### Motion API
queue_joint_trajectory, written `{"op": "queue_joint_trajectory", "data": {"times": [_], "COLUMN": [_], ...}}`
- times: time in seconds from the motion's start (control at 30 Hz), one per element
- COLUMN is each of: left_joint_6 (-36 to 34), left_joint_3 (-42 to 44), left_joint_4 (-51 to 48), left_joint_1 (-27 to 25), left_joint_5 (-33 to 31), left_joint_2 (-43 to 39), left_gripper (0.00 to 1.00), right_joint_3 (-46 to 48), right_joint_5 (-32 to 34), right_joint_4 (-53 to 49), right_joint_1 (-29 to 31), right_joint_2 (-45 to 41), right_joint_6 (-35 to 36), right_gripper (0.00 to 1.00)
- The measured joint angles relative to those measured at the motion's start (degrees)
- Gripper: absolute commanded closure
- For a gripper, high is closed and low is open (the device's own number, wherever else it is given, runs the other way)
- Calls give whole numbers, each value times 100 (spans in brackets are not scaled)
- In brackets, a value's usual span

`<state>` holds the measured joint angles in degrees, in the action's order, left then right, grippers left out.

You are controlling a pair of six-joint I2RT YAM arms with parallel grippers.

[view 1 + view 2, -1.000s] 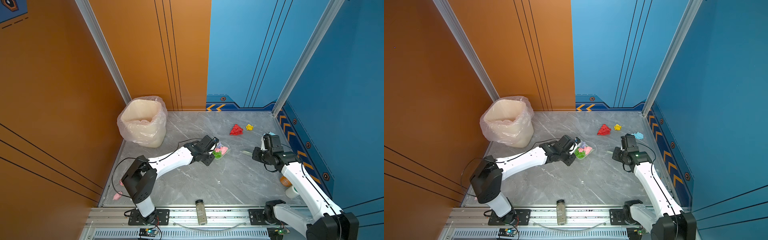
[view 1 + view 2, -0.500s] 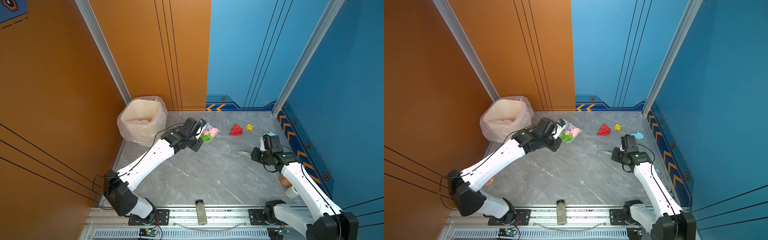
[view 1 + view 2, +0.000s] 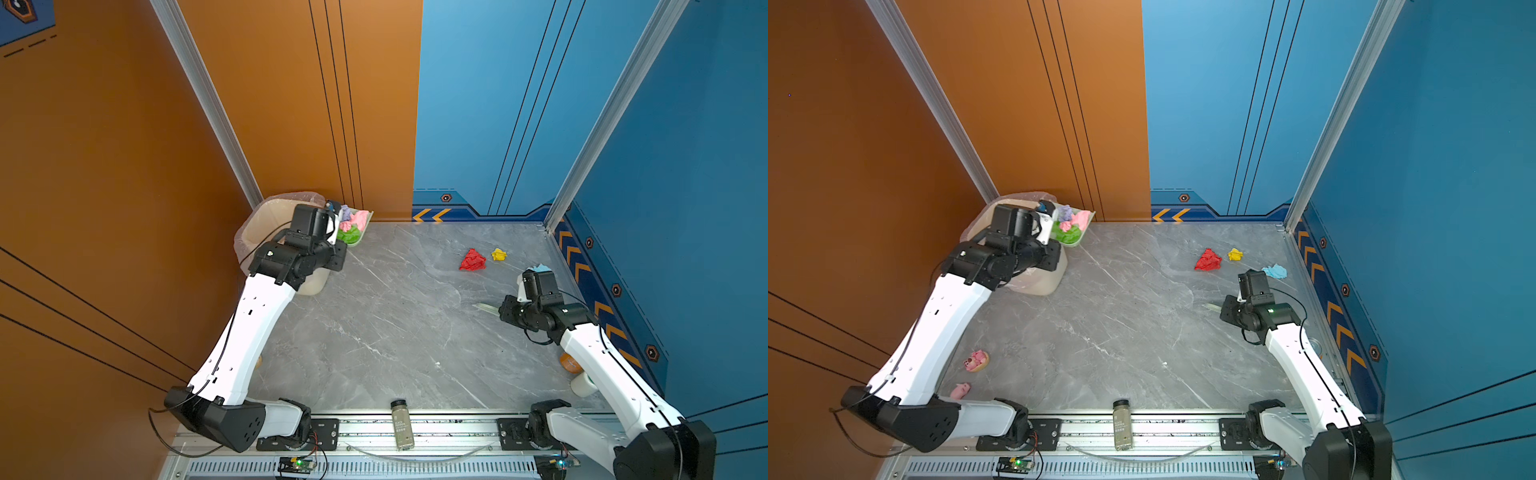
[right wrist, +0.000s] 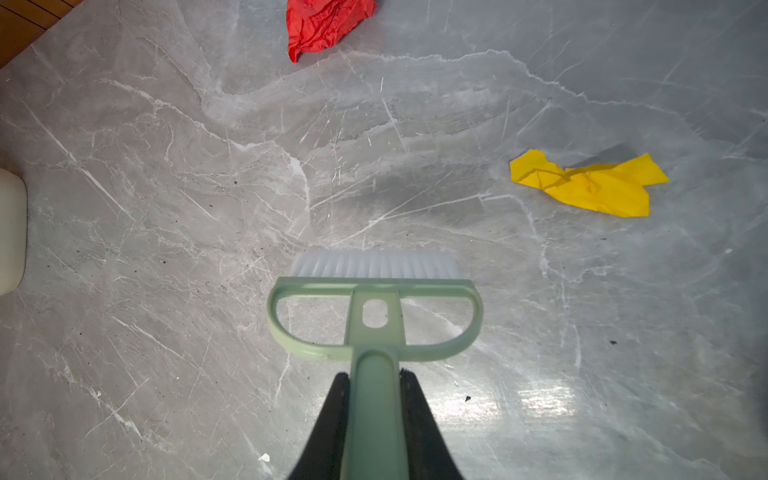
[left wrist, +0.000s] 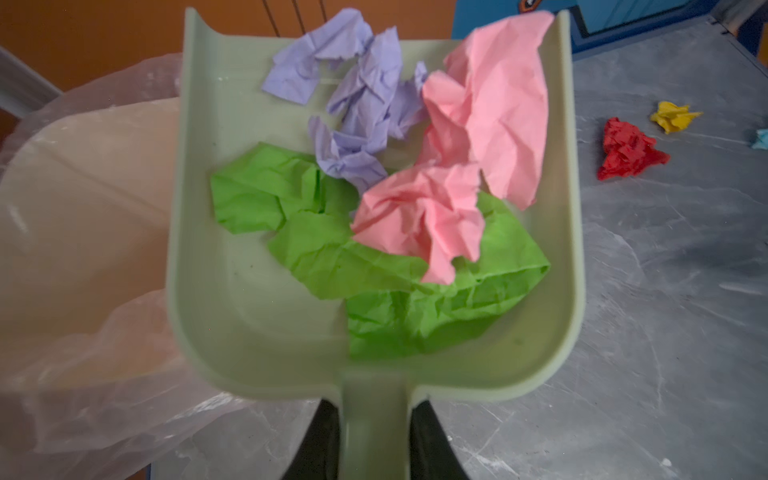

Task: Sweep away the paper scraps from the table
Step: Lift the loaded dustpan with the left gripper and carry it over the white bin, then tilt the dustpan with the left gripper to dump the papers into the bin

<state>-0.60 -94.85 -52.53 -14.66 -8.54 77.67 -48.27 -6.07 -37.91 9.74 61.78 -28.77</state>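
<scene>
At the rim of the lined bin (image 3: pixel 266 216), the left fingers (image 5: pixel 316 440), pinching the dustpan (image 5: pixel 249 324) by its handle, have carried lilac, pink and green paper scraps (image 5: pixel 415 216) over from the middle of the surface (image 3: pixel 395 332); tipping them in looks the next step. The right fingers (image 4: pixel 328 424) stay clamped on the brush (image 4: pixel 374 286), parked near a red scrap (image 3: pixel 472 260), a yellow scrap (image 3: pixel 498 254) and a blue scrap (image 3: pixel 1275 271) still unswept.

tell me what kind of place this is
Probably a staged robot test cell: a left arm and right arm bolted to an aluminium rail, orange wall panel and blue wall panel boxing in the marble-patterned table, a lined bin in its corner.
</scene>
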Motion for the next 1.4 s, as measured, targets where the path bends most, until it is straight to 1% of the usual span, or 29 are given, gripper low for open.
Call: {"op": "queue_joint_trajectory", "data": {"times": [0.1, 0.27, 0.4, 0.57, 0.8, 1.0, 1.27, 1.4], "left_joint_6": [-55, -186, -251, -354, -522, -765, -1054, -1198], "left_joint_3": [-210, -472, -551, -656, -667, -903, -1252, -1403], "left_joint_4": [-31, -59, -87, -107, -138, -243, -544, -697], "left_joint_1": [328, 684, 1025, 1292, 1349, 1360, 1414, 1427], "left_joint_5": [-181, -522, -1073, -1574, -1895, -2116, -2312, -2398], "left_joint_2": [-4, -42, 7, 286, 612, 916, 1600, 1786], "left_gripper": [100, 100, 100, 100, 100, 100, 100, 100], "right_joint_3": [0, 0, -2, -2, -2, -2, -2, -2], "right_joint_5": [2, 4, 9, 28, 28, 28, 28, 28], "right_joint_4": [0, 0, 0, 4, 111, 225, 302, 302], "right_joint_1": [61, 197, 262, 433, 643, 741, 828, 828], "right_joint_2": [4, 4, 4, 4, 4, 4, 4, 4], "right_joint_6": [-46, -129, -197, -284, -348, -367, -365, -367], "right_gripper": [100, 100, 100, 100, 100, 100, 100, 100]}}
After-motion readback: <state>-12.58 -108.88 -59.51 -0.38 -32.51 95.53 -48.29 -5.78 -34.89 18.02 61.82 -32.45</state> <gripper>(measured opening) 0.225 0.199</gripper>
